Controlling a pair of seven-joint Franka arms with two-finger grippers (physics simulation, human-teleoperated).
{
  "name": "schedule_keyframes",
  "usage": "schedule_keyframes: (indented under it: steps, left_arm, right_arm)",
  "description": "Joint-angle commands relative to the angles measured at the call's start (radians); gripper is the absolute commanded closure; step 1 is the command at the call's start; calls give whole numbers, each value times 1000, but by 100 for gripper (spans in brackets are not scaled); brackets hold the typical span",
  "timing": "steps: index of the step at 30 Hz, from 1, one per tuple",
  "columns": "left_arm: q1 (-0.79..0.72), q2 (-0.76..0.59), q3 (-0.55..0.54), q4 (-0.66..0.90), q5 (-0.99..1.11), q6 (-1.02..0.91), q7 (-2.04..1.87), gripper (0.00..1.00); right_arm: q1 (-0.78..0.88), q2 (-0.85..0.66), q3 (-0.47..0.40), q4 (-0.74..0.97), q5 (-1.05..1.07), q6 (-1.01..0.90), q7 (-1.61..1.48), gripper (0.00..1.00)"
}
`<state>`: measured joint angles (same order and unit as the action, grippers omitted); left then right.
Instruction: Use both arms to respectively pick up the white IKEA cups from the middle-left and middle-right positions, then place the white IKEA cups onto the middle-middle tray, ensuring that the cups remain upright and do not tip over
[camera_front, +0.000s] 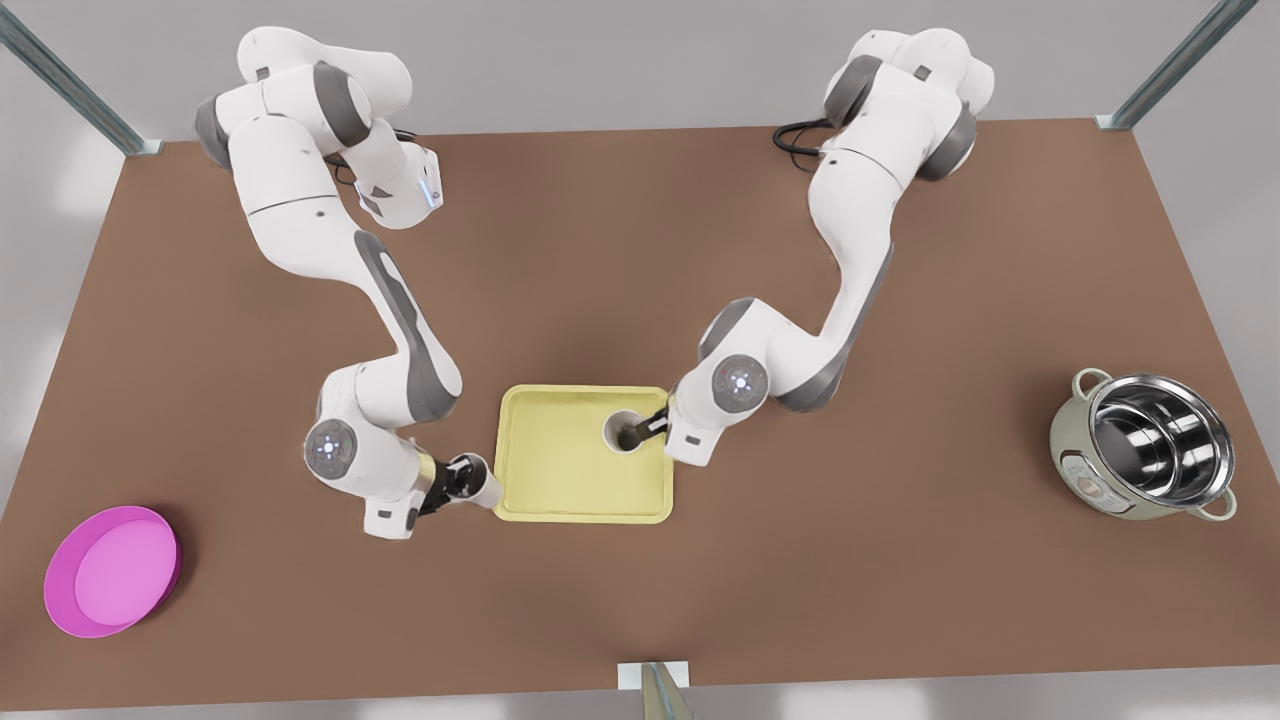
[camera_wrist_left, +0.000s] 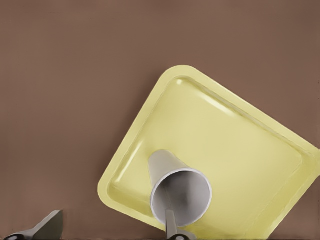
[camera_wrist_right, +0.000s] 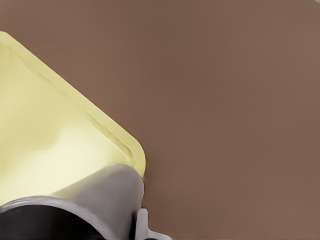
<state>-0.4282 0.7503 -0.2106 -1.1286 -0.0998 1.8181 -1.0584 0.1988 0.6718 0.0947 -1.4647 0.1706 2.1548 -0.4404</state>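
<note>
1. The brown table (camera_front: 900, 560) carries everything I see. Pale grey floor surrounds it, and metal posts (camera_front: 70, 85) rise at its far corners.

2. The left arm (camera_front: 850, 250) reaches to the tray from the front view's right. The right arm (camera_front: 300, 220) reaches to it from the front view's left.

3. The tray (camera_front: 560, 470) lies flat at mid-table.

4. A steel-lined pot (camera_front: 1150, 445) stands well apart from the tray toward the front view's right. A magenta bowl (camera_front: 112, 570) lies well apart toward the front view's left.

5. The first cup (camera_front: 612, 432) stands upright on the tray, near the rim on the left arm's side. My left wrist view confirms this cup (camera_wrist_left: 175, 175) is inside the tray (camera_wrist_left: 240, 145).

6. The second cup (camera_front: 484, 488) is just beside the tray's opposite rim, near a corner. I cannot tell whether it touches the table. In my right wrist view the cup (camera_wrist_right: 110, 195) overlaps the tray (camera_wrist_right: 50, 130) corner.

7. The left gripper (camera_front: 645, 430) is at the first cup and spread wide: one finger (camera_wrist_left: 171, 225) dips inside the rim, and the other (camera_wrist_left: 47, 227) is far outside.

8. The right gripper (camera_front: 468, 480) grips the second cup, with a finger (camera_wrist_right: 142, 222) against its wall.
</note>
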Motion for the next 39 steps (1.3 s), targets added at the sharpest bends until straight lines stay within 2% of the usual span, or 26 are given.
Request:
schedule_keyframes:
  steps: [1,2,3,4,5,6,9,19,20,21,34,38,39]
  left_arm:
    - [78,-103,0,4,91,-468,24,0]
    - [131,-170,2,23,152,-568,196,0]
    - [152,-180,-3,86,166,-648,343,0]
    - [151,-213,0,81,166,-677,434,0]
    - [181,-386,36,-110,193,-610,736,0]
    - [192,-505,106,-247,210,-496,887,0]
    - [226,-589,106,-298,190,-425,884,0]
    - [230,-554,109,-267,169,-505,887,0]
    - [229,-554,106,-267,161,-507,884,0]
    - [229,-555,106,-267,150,-525,884,0]
    - [230,-554,106,-272,149,-533,884,0]
    - [232,-552,106,-272,149,-536,885,0]
    - [240,-555,108,-267,149,-537,891,0]
  right_arm:
    - [28,-1,0,-2,-10,-101,131,79]
    - [36,3,0,-5,-10,-101,131,79]
    - [47,3,0,-11,-8,-101,131,79]
    - [51,8,0,-11,-10,-101,131,79]
    - [65,17,0,-11,-8,-99,132,79]
    - [80,23,0,-9,-8,-90,132,79]
    - [106,29,0,-9,-8,-75,135,79]
    - [122,92,-1,-9,-10,-9,132,79]
    - [122,92,-1,-9,-8,-9,132,35]
    - [120,92,-1,-8,-8,-9,132,0]
    - [110,29,-6,6,-8,-36,121,0]
    - [64,-95,-15,7,-10,-173,132,0]
    - [34,-98,-56,27,-11,-207,128,0]
